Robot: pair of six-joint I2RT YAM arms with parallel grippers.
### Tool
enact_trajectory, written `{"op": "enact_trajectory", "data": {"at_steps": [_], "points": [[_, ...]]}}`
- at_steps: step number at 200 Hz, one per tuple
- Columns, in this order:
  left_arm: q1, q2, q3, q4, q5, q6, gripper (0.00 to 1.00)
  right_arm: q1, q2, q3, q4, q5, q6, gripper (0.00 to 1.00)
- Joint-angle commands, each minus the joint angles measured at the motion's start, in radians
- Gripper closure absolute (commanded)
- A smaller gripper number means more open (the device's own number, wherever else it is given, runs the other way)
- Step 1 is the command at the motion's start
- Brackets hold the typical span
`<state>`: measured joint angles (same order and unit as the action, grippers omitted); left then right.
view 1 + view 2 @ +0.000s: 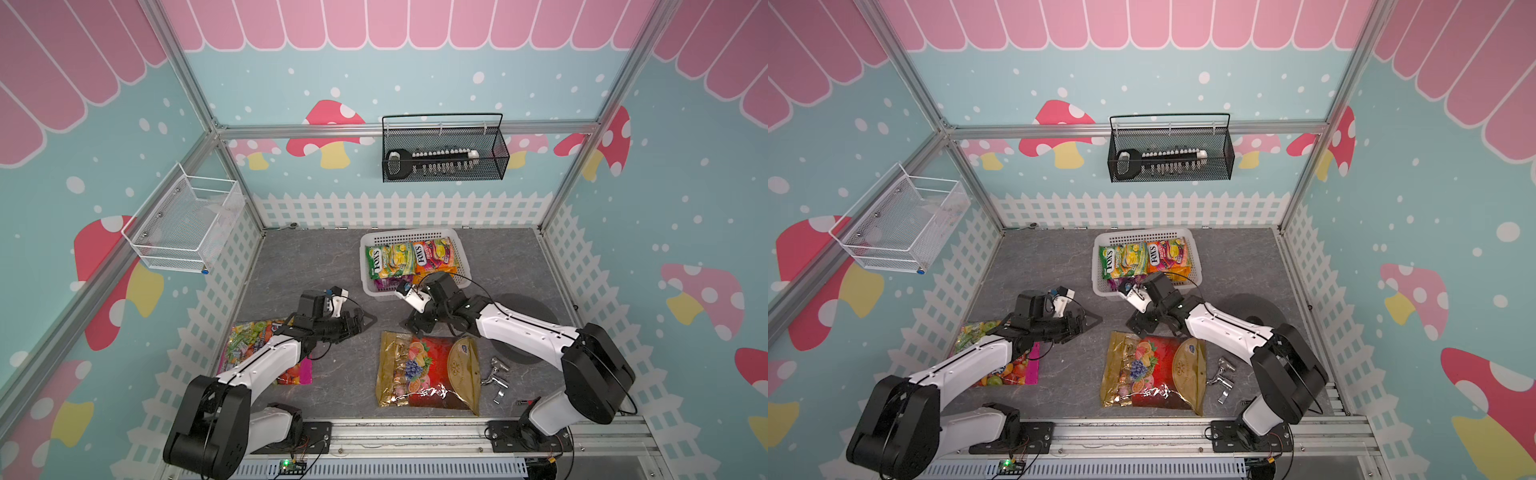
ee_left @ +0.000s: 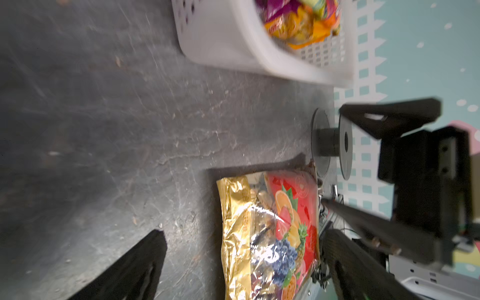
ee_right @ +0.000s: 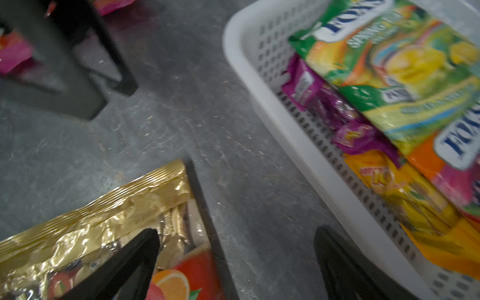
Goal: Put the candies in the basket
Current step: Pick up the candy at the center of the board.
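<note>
Red-gold bag point(image 1: 428, 370): flat, near basket point(image 1: 409, 232). Right gripper point(image 1: 428, 328) wide, empty, over its gold edge; left gripper point(image 1: 357, 324) wide, empty. Advice: pinch edge squarely.

Both arms share one build: glossy white shells on the long links and bulky matte-black housings at the joints. The left arm point(image 1: 266, 361) has a thin black line running along its white link behind the left claw point(image 1: 362, 322). The right arm point(image 1: 523, 332) shows small dark screw holes in its shell behind the right claw point(image 1: 419, 328). Each claw is black, with triangular, hollow-framed fingers. Just behind each claw sits a small white-and-black camera block point(image 1: 336, 297). Thin black cables point(image 1: 478, 286) loop off the wrists. Farthest from the claws, black base plates point(image 1: 316, 432) with screws sit on a silver rail point(image 1: 415, 436).
</note>
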<state>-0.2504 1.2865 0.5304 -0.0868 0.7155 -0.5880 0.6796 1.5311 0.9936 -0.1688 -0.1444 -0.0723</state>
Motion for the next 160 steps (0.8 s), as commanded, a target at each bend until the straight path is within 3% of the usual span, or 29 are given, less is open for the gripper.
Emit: {"op": "enact_trajectory", "data": {"at_steps": [1, 43, 82, 119, 139, 155, 160], "points": [[-0.060, 0.059, 0.023, -0.016, 0.107, 0.054, 0.02, -0.062, -0.051, -0.045, 0.047, -0.037, 0.183, 0.01], [-0.147, 0.162, 0.046, 0.019, 0.052, 0.103, 0.07, -0.117, -0.155, -0.169, 0.205, -0.035, 0.333, 0.01], [-0.200, 0.276, 0.066, 0.046, 0.027, 0.130, 0.26, -0.127, -0.177, -0.168, 0.234, -0.083, 0.341, 0.01], [-0.220, 0.315, 0.067, 0.110, 0.090, 0.125, 0.52, -0.132, -0.193, -0.179, 0.247, -0.074, 0.340, 0.01], [-0.236, 0.286, 0.057, 0.119, 0.084, 0.144, 0.75, -0.132, -0.207, -0.189, 0.261, -0.078, 0.327, 0.01], [-0.235, 0.239, 0.049, 0.132, 0.104, 0.146, 1.00, -0.132, -0.218, -0.203, 0.287, -0.087, 0.306, 0.01], [-0.234, 0.221, 0.049, 0.131, 0.109, 0.145, 1.00, -0.132, -0.221, -0.206, 0.295, -0.095, 0.295, 0.01]]}}
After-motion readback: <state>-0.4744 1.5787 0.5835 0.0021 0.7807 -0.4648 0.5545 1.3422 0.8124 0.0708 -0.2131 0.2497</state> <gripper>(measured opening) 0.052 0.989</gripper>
